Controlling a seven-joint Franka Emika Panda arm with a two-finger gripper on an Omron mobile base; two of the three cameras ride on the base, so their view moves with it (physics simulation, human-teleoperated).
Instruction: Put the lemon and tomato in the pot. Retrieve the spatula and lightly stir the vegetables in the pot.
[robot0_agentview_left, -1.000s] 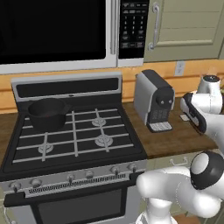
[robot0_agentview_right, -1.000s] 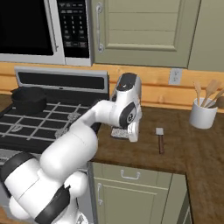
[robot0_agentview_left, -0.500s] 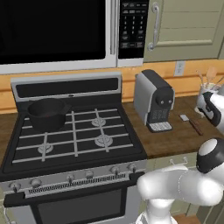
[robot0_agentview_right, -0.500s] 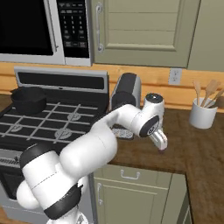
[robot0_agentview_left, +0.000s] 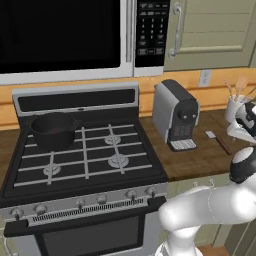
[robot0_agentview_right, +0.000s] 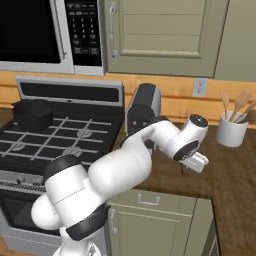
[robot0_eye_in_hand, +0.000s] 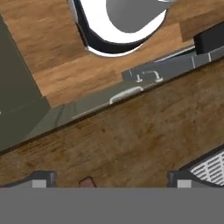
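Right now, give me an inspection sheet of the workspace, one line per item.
Surface: wooden counter right of the stove.
Job's things: black pot on the stove's back left burner; spatula flat on the counter; lemon and tomato not seen.
Clutter: coffee machine; white utensil cup with wooden utensils.
Grippers: gripper open, above the counter, holding nothing.
Cables: nothing seen.
Surroundings: microwave above the stove; cabinets; wall outlet.
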